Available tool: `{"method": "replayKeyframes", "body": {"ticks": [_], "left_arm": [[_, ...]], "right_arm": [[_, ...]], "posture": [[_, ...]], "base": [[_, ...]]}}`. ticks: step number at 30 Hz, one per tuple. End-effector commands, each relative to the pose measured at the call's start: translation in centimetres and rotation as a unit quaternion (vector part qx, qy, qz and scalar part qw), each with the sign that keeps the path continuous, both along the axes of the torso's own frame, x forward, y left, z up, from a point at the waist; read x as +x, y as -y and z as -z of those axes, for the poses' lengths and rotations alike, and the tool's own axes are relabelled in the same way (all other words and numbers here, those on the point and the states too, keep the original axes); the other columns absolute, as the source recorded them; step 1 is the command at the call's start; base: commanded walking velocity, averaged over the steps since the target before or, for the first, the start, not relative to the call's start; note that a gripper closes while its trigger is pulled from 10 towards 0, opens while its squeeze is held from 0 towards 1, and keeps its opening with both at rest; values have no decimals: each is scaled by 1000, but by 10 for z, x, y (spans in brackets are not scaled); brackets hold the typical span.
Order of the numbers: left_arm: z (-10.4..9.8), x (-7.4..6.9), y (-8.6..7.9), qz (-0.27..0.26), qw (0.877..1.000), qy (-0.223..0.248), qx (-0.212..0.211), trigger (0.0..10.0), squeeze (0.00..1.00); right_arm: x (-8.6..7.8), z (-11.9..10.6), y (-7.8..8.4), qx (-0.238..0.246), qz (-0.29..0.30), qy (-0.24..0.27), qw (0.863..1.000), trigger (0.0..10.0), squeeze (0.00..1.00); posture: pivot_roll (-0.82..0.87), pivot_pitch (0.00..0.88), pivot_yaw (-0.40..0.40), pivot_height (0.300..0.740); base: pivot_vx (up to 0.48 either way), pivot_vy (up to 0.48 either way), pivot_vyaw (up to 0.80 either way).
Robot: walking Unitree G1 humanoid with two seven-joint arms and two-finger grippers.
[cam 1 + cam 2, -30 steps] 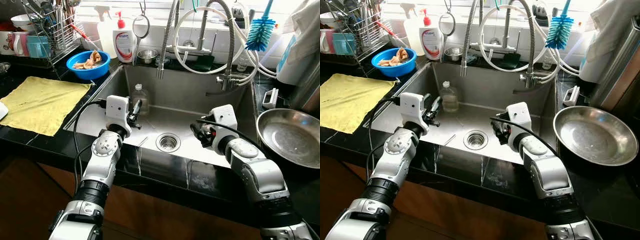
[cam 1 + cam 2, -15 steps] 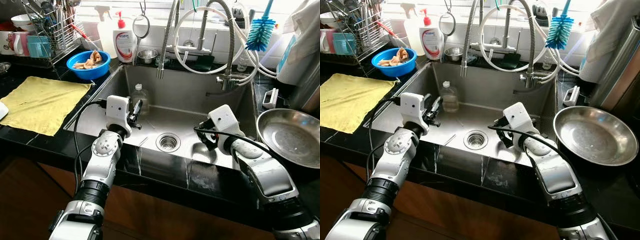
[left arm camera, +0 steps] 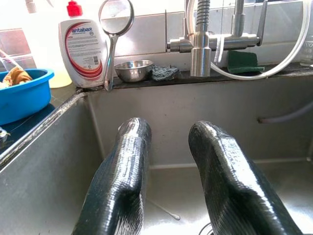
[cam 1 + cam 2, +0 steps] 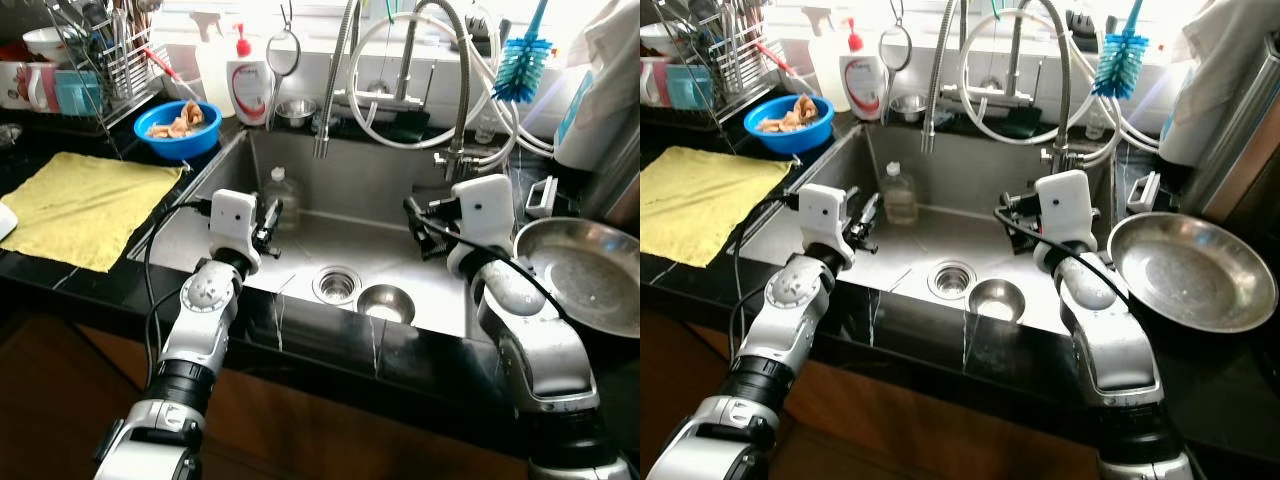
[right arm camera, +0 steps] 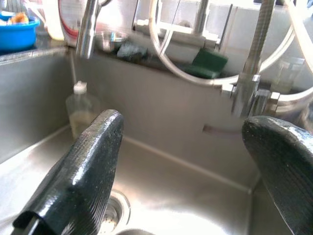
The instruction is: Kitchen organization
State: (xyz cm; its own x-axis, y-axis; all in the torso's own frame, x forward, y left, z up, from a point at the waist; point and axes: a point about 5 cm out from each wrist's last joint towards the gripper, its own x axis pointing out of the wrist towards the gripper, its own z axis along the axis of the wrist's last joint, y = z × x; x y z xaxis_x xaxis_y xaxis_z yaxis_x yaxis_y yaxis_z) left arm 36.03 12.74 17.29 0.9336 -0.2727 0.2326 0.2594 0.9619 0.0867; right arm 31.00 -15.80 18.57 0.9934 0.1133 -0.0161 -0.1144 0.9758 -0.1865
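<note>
A small steel bowl [image 4: 385,302] sits upright on the sink floor, just right of the drain [image 4: 335,284]. My right gripper [image 4: 418,215] hovers above and behind it, over the right side of the sink [image 4: 190,235]; its fingers stand wide open with nothing between them [image 5: 183,122]. My left gripper [image 4: 268,222] hangs over the sink's left side, open and empty [image 3: 168,127], pointing at the back wall. A clear bottle [image 4: 281,190] stands in the sink's back left corner, just beyond the left fingers.
A large steel pan [image 4: 585,275] rests on the right counter. A yellow cloth [image 4: 80,205], blue bowl [image 4: 180,125] and dish rack [image 4: 100,50] are on the left. Soap bottle [image 4: 250,90], another small steel bowl [image 4: 294,110] and tap hoses [image 4: 455,90] line the back ledge.
My right gripper has risen from the sink floor and swung back toward the right wall. The small steel bowl now shows beside the drain. The left arm has stayed put.
</note>
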Motion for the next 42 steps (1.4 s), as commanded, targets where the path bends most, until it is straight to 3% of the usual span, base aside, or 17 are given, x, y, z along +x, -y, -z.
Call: {"method": "replayKeyframes", "body": {"ticks": [1, 8, 9, 11, 14, 24, 37, 38, 39, 40, 41, 42], "left_arm": [[-1, -2, -1, -1, 1000, 7, 9, 10000, 0], [1, -3, 2, 5, 1000, 3, 9, 10000, 0], [1, -2, 2, 6, 1000, 1, 10, 10000, 0], [2, -2, 3, 7, 1000, -1, 9, 10000, 0], [2, -2, 4, 9, 1000, -2, 8, 10000, 0], [0, -1, 1, 6, 1000, -1, 9, 10000, 0], [2, 0, 1, 7, 1000, -5, 9, 10000, 0], [2, -1, 1, 7, 1000, -5, 9, 10000, 0], [2, -1, 1, 7, 1000, -5, 9, 10000, 0], [2, -1, 1, 7, 1000, -5, 9, 10000, 0], [2, -1, 1, 7, 1000, -5, 9, 10000, 0], [2, -1, 1, 7, 1000, -5, 8, 10000, 0]], "right_arm": [[-4, -6, -3, 5, -1, 20, 1000, 10000, 0], [-17, 0, 30, -13, 102, -12, 995, 10000, 0], [-20, -5, 40, -49, 115, -19, 992, 10000, 0], [-21, -7, 46, -66, 127, -26, 989, 10000, 0], [-22, -11, 56, -54, 165, -47, 984, 10000, 0], [-21, -18, 48, -35, 162, -90, 982, 10000, 0], [-23, -3, 48, -44, 167, -155, 973, 10000, 0], [-23, -3, 48, -44, 167, -156, 972, 8196, 0], [-23, -3, 48, -44, 167, -158, 972, 8196, 0], [-23, -3, 48, -44, 167, -158, 972, 1490, 0], [-23, -3, 48, -45, 167, -159, 972, 0, 0], [-23, -4, 48, -47, 167, -159, 972, 0, 0]], "posture": [[-48, 0, 32, 740], [-56, 0, 33, 740], [-59, 0, 34, 740], [-60, 0, 33, 740], [-62, 0, 33, 740], [-61, 0, 28, 740], [-62, 0, 18, 740], [-62, 0, 17, 740], [-62, 0, 16, 740], [-62, 0, 16, 740], [-63, 0, 17, 740], [-63, 0, 17, 740]], "base": [[0, 0, 0], [0, 0, 0], [0, 0, 0], [0, 0, 0], [0, 0, 0], [0, 0, 0], [0, 0, 0], [0, 0, 0], [0, 0, 0], [0, 0, 0], [0, 0, 0], [0, 0, 0]]}}
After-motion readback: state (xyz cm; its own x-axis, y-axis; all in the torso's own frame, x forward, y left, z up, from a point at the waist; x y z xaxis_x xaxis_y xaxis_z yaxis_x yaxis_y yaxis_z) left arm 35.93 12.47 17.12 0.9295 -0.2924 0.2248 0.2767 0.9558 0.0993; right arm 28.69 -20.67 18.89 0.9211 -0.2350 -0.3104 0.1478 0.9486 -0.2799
